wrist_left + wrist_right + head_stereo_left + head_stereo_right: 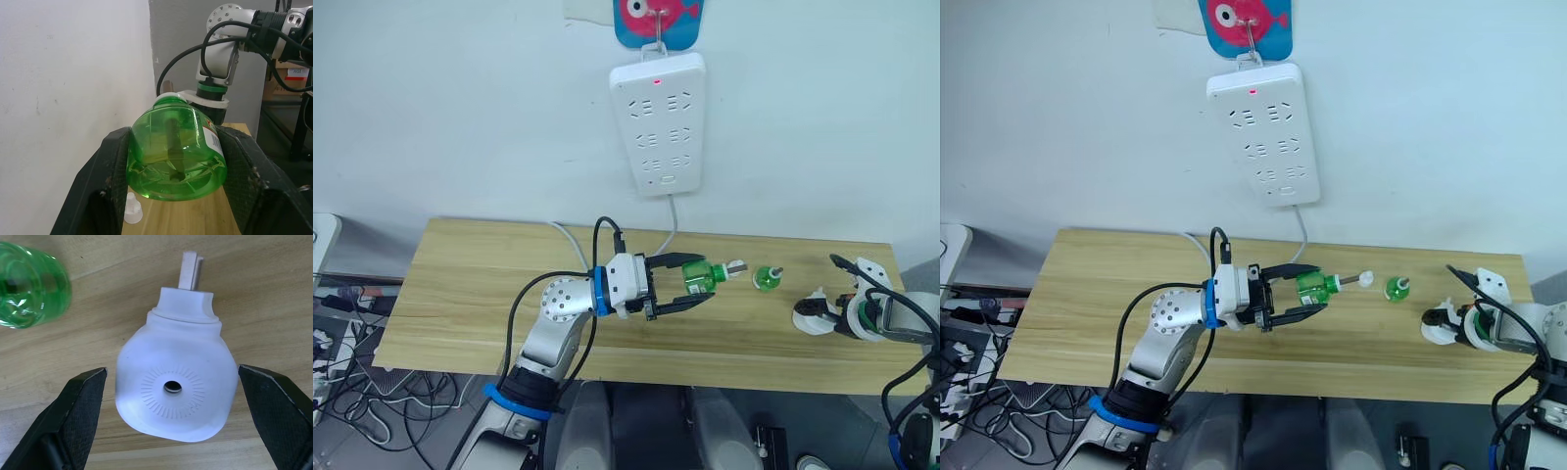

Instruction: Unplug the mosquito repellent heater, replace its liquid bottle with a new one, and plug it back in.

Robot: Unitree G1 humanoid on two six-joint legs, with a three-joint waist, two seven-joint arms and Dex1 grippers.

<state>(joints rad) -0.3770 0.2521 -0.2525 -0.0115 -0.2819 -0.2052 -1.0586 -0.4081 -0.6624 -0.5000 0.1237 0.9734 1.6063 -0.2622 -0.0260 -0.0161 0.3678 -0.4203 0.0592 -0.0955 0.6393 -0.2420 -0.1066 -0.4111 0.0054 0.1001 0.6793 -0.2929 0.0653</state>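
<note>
Right wrist view: heater on the bench, fresh bottle held by the other arm

The mosquito repellent heater (175,384) lies unplugged on the wooden bench (489,294), vent hole facing the camera, between the spread fingers of the right pincer (171,423), which do not touch it. A second green bottle (766,278) stands just beside it. Further along, the left pincer (690,286) is clamped on a green liquid bottle (175,154), a white cap (132,209) lying below. On the wall hangs the power strip (661,122). Judgement: steady the heater squarely before bringing the bottle neck to its socket.
</note>
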